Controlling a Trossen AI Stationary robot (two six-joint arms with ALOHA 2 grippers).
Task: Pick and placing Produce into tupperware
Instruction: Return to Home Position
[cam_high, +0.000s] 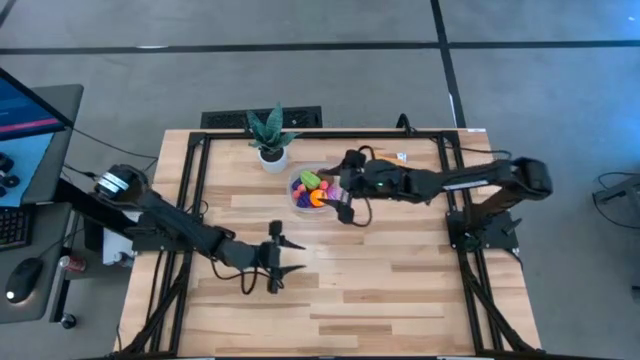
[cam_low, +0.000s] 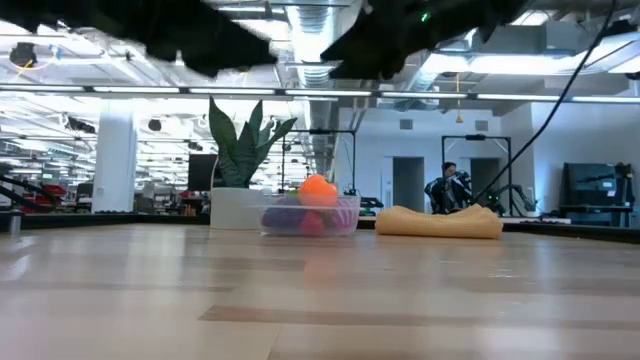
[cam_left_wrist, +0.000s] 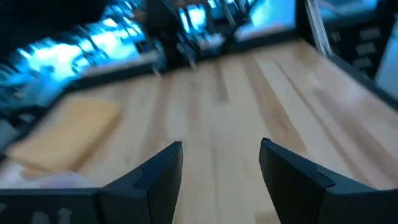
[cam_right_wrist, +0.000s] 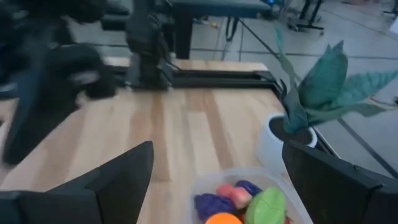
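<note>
The tupperware (cam_high: 297, 187), a clear round tub, stands on the wooden table at far centre. The produce lies piled in it (cam_high: 314, 188): an orange piece (cam_low: 318, 188) on top, with green (cam_right_wrist: 267, 205), purple (cam_right_wrist: 210, 204) and red (cam_right_wrist: 236, 195) pieces. My right gripper (cam_high: 338, 196) hangs open above the tub's right side, and its wrist view looks down past wide-apart fingers (cam_right_wrist: 217, 149) with nothing between them. My left gripper (cam_high: 298, 256) is open over bare table near the middle, nearer the front than the tub, its fingers (cam_left_wrist: 221, 149) holding nothing.
A potted plant (cam_high: 270, 135) in a white pot stands just behind and left of the tub. A folded orange cloth (cam_low: 440, 222) lies on the table right of the tub. Bare wood spreads across the table's front half (cam_high: 380, 300).
</note>
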